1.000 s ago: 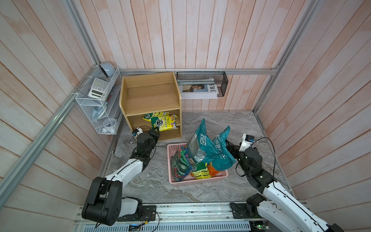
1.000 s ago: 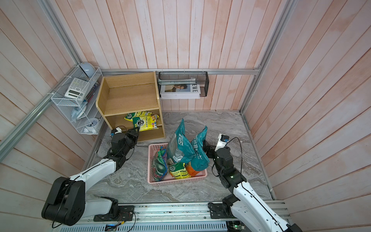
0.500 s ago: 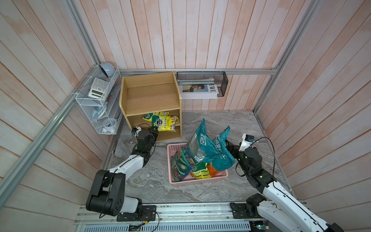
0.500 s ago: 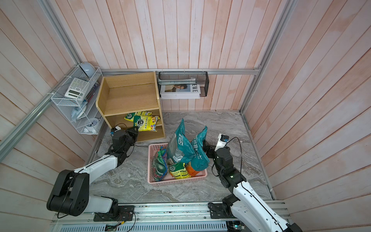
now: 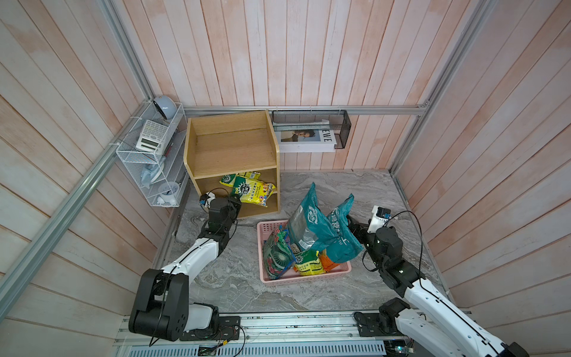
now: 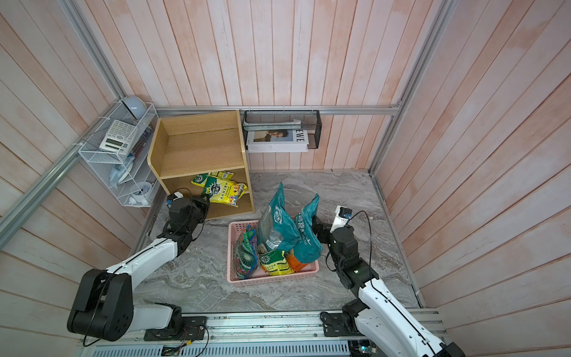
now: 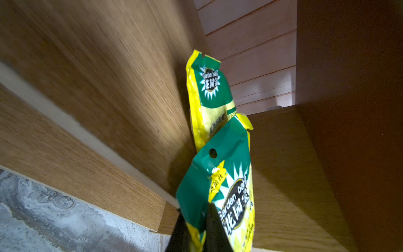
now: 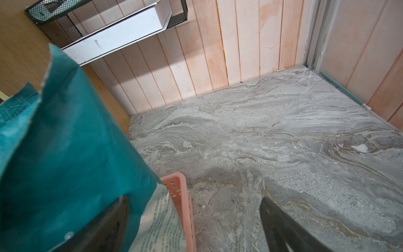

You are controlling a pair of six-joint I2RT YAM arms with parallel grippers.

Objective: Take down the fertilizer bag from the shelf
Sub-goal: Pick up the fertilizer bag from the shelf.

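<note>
The tan wooden shelf stands at the back left. On its middle tier lies a yellow-and-green fertilizer bag, jutting over the front edge. A second like bag lies behind it. My left gripper is at the tier's front, shut on the front bag's near corner. My right gripper is open beside a teal bag, with one finger against it.
A pink basket in the middle of the marble floor holds two tall teal bags and smaller packets. A white wire rack hangs left of the shelf, a black mesh basket with a magazine to its right. Plank walls enclose three sides.
My left gripper has reached further into the shelf's middle tier and closed on the front bag's corner. The right arm has not moved.
</note>
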